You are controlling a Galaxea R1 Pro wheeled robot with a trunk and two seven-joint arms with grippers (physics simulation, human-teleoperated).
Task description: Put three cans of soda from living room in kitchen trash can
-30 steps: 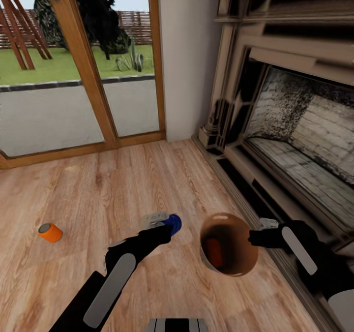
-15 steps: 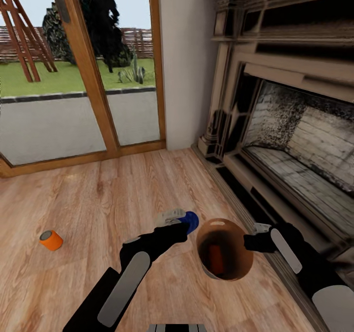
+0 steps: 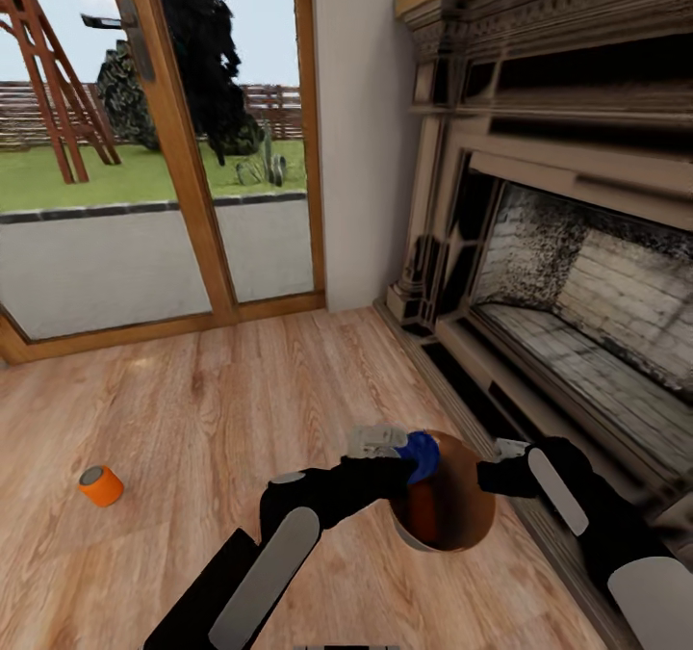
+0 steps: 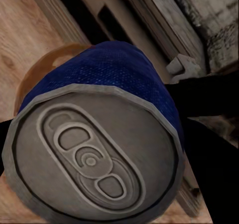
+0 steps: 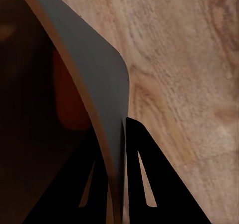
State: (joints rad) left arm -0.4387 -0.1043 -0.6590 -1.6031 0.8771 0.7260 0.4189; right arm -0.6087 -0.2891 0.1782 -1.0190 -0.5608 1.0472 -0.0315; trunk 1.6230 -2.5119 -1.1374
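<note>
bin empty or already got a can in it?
Not empty. In the head view a reddish can sits inside the bin; the blue can is held over the rim by the left end effector.

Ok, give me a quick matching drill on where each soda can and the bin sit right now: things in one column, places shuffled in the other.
Things:
1. small blue soda can with grey metal top
2. small orange soda can
3. reddish soda can
4. round dark grey bin with brown inside

Places:
A. lying inside the bin
B. on the light wood floor, far off to the left
C. rim pinched by the right gripper
D. held by the left gripper at the bin's rim

Pairs: 1-D, 2-B, 3-A, 4-C
</note>
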